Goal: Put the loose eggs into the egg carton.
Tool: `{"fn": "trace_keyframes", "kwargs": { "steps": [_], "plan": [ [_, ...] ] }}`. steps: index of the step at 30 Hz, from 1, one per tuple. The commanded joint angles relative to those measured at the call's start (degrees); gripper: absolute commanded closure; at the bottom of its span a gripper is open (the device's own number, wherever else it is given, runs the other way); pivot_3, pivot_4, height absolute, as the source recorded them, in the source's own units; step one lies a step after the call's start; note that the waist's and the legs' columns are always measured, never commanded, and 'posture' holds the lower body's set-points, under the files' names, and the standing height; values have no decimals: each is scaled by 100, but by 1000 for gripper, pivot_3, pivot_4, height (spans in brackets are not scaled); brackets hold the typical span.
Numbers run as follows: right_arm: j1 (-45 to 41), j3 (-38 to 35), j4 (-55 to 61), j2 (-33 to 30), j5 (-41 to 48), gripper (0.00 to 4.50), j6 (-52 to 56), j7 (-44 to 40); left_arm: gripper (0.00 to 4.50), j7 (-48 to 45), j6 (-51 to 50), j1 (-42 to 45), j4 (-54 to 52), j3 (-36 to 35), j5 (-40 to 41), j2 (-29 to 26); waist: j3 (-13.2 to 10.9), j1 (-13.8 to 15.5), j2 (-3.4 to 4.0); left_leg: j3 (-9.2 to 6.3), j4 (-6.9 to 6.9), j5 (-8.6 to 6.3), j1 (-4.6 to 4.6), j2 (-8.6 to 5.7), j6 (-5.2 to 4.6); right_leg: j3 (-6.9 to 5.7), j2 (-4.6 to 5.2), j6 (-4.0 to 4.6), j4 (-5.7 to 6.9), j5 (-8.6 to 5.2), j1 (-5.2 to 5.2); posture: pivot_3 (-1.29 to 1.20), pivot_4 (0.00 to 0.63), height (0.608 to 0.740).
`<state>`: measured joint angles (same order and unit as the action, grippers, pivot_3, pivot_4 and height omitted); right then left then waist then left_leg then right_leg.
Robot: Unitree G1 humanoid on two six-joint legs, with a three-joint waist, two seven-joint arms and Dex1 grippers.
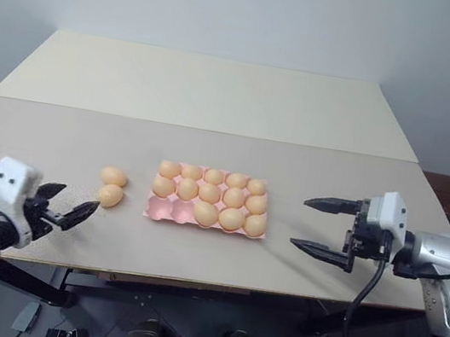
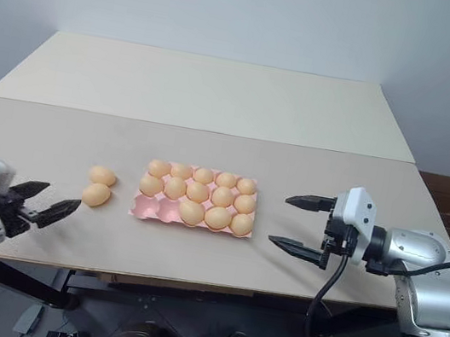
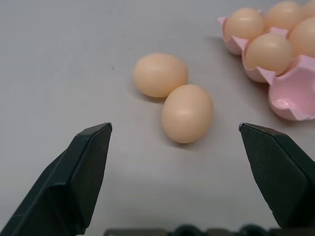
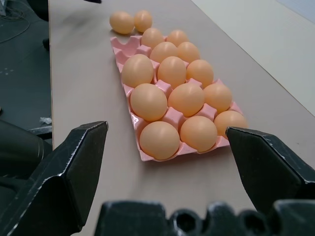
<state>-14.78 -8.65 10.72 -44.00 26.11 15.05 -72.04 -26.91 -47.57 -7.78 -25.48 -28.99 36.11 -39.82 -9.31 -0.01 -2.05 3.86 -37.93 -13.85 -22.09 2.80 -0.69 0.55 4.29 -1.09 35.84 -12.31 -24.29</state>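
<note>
Two loose eggs (image 1: 111, 187) at 9 o'clock of egg carton (image 1: 168, 211); left gripper (image 1: 71, 208) and right gripper (image 1: 319, 226) wide, empty.

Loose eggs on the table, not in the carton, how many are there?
2. Both lie side by side on the table left of the carton: the far egg and the near egg, just ahead of the open left tool.
</note>
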Motion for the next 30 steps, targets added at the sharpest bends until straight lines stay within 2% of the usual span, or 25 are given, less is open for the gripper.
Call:
{"fn": "trace_keyframes", "kwargs": {
  "steps": [1,10,13,18,20,24,28,30],
  "plan": [
    [-32,-136,263,-42,200,7,-122,51,0,265,-285,283,-182,268,25,47,0,-1,0,0,0,0,-1,0,0,0,-1,2,-1,1,0,0,150,740],
    [44,-143,444,-25,234,7,-107,192,0,428,-397,1104,605,1140,-497,29,0,2,0,-1,0,0,1,-4,0,0,-4,3,1,2,1,0,150,740],
    [82,-155,489,-32,251,0,-100,258,575,407,-371,1207,718,1229,-622,7,0,-5,-1,0,0,0,-1,-5,0,1,-2,3,-1,2,0,0,150,740],
    [179,-195,579,-44,274,0,-86,378,2276,221,-254,1211,700,1254,-651,2,0,1,-1,-1,0,0,-5,-5,0,0,2,2,-5,2,-1,0,150,740],
    [220,-207,617,-49,279,0,-85,446,2649,161,-193,1117,588,1208,-669,-15,0,4,-1,0,0,0,-5,-6,0,0,3,1,-4,3,-1,0,150,740],
    [274,-205,668,-53,296,0,-105,517,2689,-102,-6,713,234,1032,-699,-140,0,-21,-1,0,0,0,-3,-5,0,3,2,0,-4,4,-1,0,150,740],
    [339,-243,725,-59,309,0,-125,544,2689,-921,584,23,-534,601,-348,-237,0,-35,0,0,0,0,-9,-2,0,2,2,3,-5,2,-7,0,150,740],
    [325,-238,723,-58,305,0,-128,556,2689,-1191,833,-40,-708,579,-200,-186,0,-8,0,1,0,0,-8,-3,0,2,6,6,-5,0,-8,0,150,740]
  ]
}}
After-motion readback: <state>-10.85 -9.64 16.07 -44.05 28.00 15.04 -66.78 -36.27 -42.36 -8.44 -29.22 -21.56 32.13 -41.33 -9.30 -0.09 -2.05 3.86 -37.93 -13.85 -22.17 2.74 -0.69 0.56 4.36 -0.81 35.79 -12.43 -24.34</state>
